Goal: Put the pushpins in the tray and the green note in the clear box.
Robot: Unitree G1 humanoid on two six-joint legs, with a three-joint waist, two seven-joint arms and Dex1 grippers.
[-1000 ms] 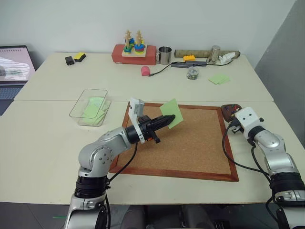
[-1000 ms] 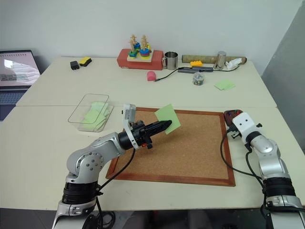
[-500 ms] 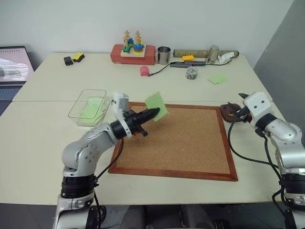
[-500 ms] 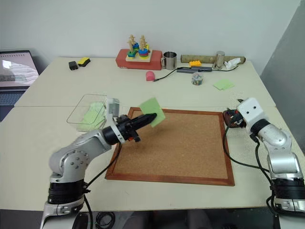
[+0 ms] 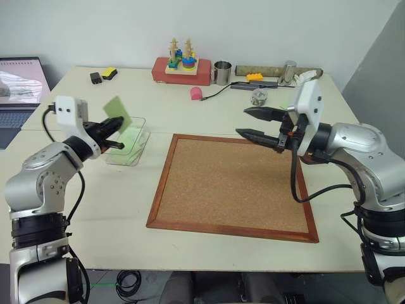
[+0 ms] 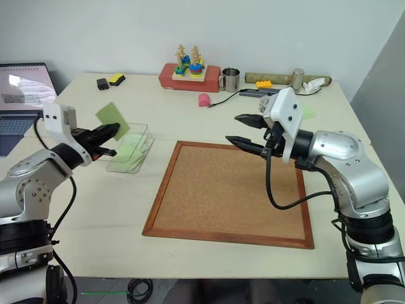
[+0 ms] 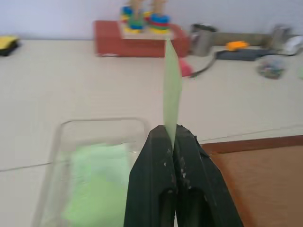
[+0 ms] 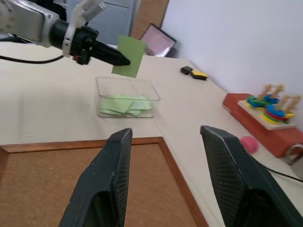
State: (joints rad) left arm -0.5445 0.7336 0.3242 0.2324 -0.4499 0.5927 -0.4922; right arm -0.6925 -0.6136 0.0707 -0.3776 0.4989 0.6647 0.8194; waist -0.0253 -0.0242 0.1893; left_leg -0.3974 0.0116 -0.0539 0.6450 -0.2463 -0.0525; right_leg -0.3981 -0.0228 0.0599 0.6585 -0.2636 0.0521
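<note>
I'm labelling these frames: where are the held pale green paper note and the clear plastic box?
Pale green paper note (image 5: pixel 118 113), left eye view, middle of the sheet.
Clear plastic box (image 5: pixel 142 143), left eye view, its right wall.

The green note's (image 7: pixel 172 85) lower edge is hidden between the closed fingers of the left hand (image 7: pixel 173 139), the laptop (image 5: pixel 16 88) beyond that hand is cut off by the picture's edge, and the pushpins are too small to tell.
</note>
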